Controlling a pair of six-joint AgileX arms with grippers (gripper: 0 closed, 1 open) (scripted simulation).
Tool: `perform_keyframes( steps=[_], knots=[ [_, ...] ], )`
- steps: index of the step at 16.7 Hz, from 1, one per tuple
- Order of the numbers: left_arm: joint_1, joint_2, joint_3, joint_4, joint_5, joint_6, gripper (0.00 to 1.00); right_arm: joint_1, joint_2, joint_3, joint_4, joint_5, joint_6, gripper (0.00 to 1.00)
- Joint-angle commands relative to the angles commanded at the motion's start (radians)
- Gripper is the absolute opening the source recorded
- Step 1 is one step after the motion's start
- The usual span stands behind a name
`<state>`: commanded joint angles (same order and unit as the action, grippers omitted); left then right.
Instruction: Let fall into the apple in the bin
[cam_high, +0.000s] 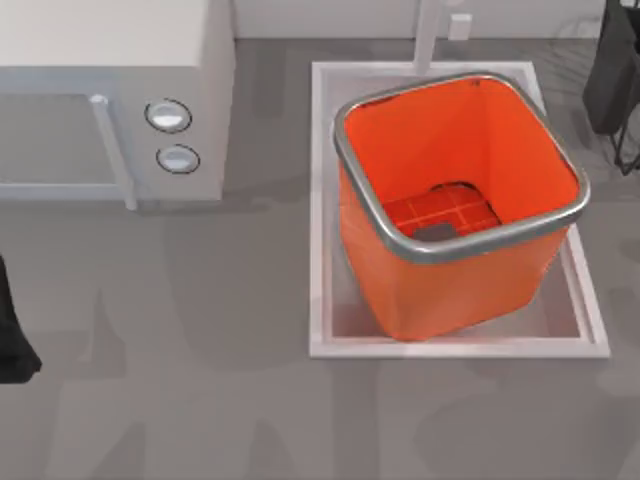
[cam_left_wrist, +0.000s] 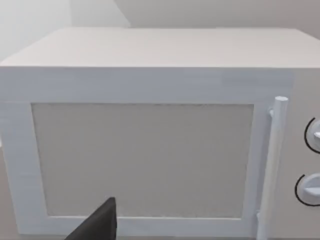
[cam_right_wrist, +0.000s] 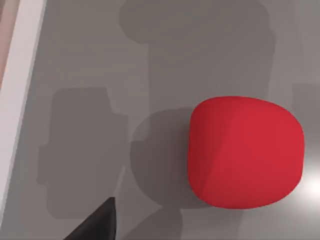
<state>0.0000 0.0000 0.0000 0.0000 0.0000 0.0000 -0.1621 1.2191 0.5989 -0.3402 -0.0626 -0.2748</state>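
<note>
Red apple (cam_right_wrist: 246, 151) on table, beneath right pincer (cam_right_wrist: 95, 225)

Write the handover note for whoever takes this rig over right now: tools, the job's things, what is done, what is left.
Left arm: parked at the table's left edge, its wrist view facing the white microwave.
Right arm: at the table's far right corner, its wrist camera looking down on the apple.
Apple: lying on the grey table, not gripped.
Bin: upright in the shallow white tray, only its gridded bottom showing inside.
Done: nothing yet; the apple is not in the bin.
Left: grasp the apple, carry it over the bin, let it fall in.
</note>
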Motion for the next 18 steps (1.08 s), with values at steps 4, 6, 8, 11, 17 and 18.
perform_keyframes(
  steps=[4, 6, 8, 11, 17, 18],
  knots=[
    [0.000, 0.000, 0.000, 0.000, 0.000, 0.000, 1.00, -0.026, 0.182, 0.100, -0.045, -0.008, -0.042, 1.00],
    [0.000, 0.000, 0.000, 0.000, 0.000, 0.000, 1.00, -0.031, 0.215, 0.121, -0.053, -0.010, -0.051, 1.00],
    [0.000, 0.000, 0.000, 0.000, 0.000, 0.000, 1.00, -0.032, 0.217, 0.123, -0.053, -0.010, -0.052, 1.00],
    [0.000, 0.000, 0.000, 0.000, 0.000, 0.000, 1.00, -0.027, 0.213, 0.119, -0.051, -0.009, -0.050, 1.00],
    [0.000, 0.000, 0.000, 0.000, 0.000, 0.000, 1.00, -0.022, 0.368, 0.118, 0.105, -0.005, -0.041, 1.00],
    [0.000, 0.000, 0.000, 0.000, 0.000, 0.000, 1.00, -0.020, 0.409, 0.116, 0.151, -0.004, -0.038, 1.00]
  ],
)
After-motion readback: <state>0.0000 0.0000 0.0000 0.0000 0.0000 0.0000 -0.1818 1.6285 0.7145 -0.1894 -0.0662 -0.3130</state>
